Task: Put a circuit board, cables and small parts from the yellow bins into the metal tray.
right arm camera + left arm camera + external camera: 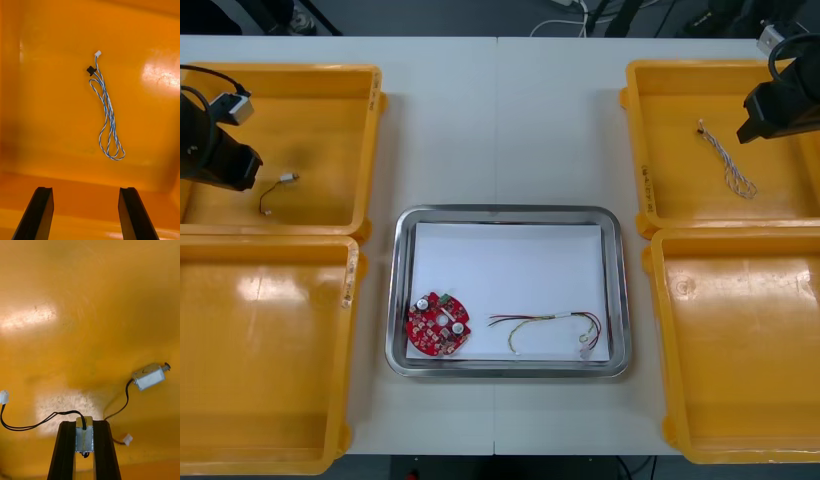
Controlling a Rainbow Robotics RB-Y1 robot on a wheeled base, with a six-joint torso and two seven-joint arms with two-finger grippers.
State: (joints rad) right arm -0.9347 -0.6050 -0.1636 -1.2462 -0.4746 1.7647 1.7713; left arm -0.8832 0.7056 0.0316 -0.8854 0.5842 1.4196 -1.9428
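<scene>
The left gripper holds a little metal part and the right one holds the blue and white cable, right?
Not quite. The left gripper, over the far left yellow bin, is shut on a small metal part. But the right gripper is open, holding nothing: the right wrist view shows the blue and white cable lying loose in the far right yellow bin.
</scene>
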